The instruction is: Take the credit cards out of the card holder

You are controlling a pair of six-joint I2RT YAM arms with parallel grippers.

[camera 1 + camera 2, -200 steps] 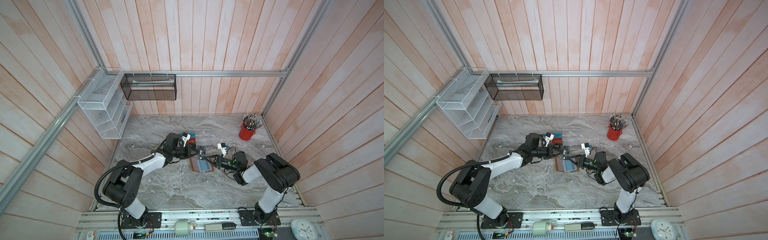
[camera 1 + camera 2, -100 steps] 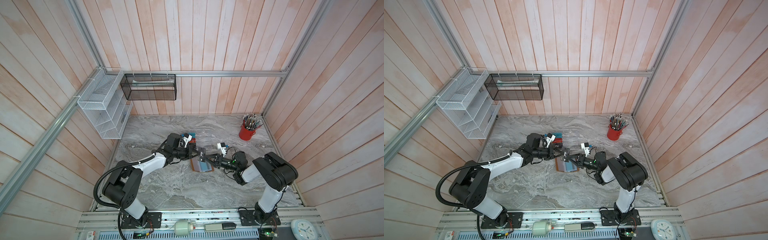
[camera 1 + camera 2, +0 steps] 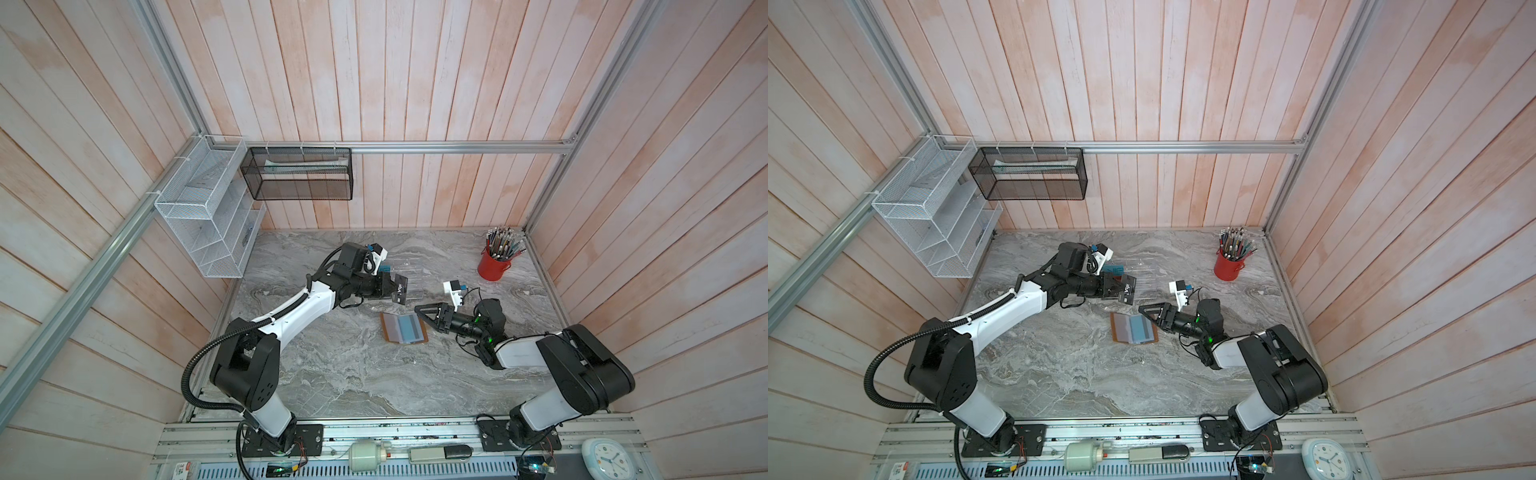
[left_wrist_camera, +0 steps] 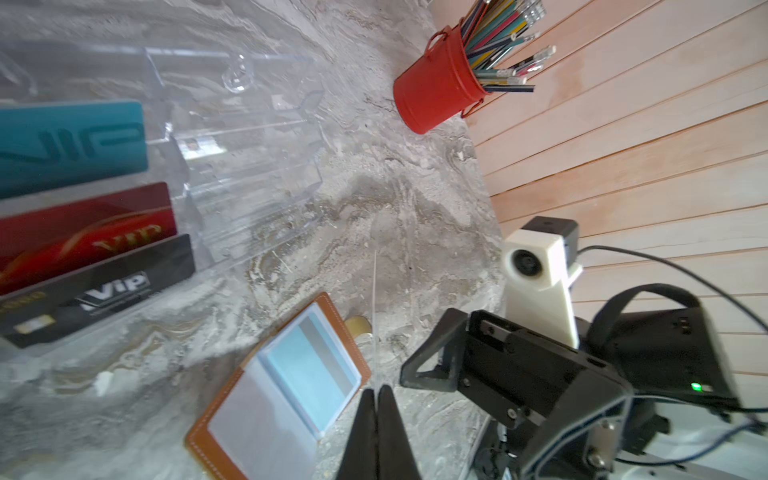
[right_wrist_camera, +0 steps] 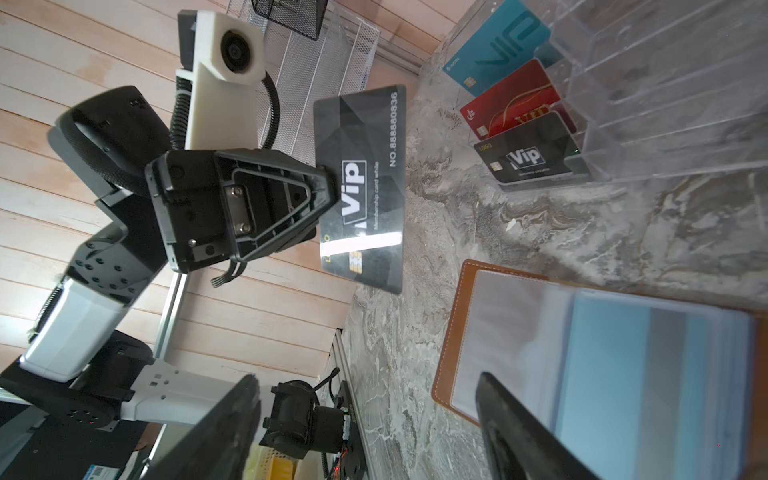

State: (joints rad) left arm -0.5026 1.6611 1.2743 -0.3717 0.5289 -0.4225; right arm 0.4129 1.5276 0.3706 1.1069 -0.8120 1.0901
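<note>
The card holder (image 3: pixel 404 328) (image 3: pixel 1133 328) lies open and flat on the marble table, its clear sleeves facing up. A pale blue card (image 4: pixel 311 365) (image 5: pixel 623 374) with a grey stripe shows inside one sleeve. My left gripper (image 3: pixel 394 291) (image 4: pixel 377 392) is shut on a black VIP credit card (image 5: pixel 361 187) (image 3: pixel 1128 289), held in the air just behind the holder. In the left wrist view that card shows only as a thin edge. My right gripper (image 3: pixel 419 316) (image 5: pixel 365 380) stands open at the holder's right edge with nothing between its fingers.
A clear acrylic rack (image 3: pixel 411 274) behind the holder has a teal card (image 4: pixel 70 145), a red card (image 4: pixel 83 232) and a black card (image 4: pixel 104 291) standing in it. A red pencil bucket (image 3: pixel 492 266) is at back right. Wire shelves (image 3: pixel 203 220) and a black mesh basket (image 3: pixel 297 174) hang on the walls.
My right gripper has opened and let go of the black card. My left gripper has pulled away from the holder toward the rack with the black card.
</note>
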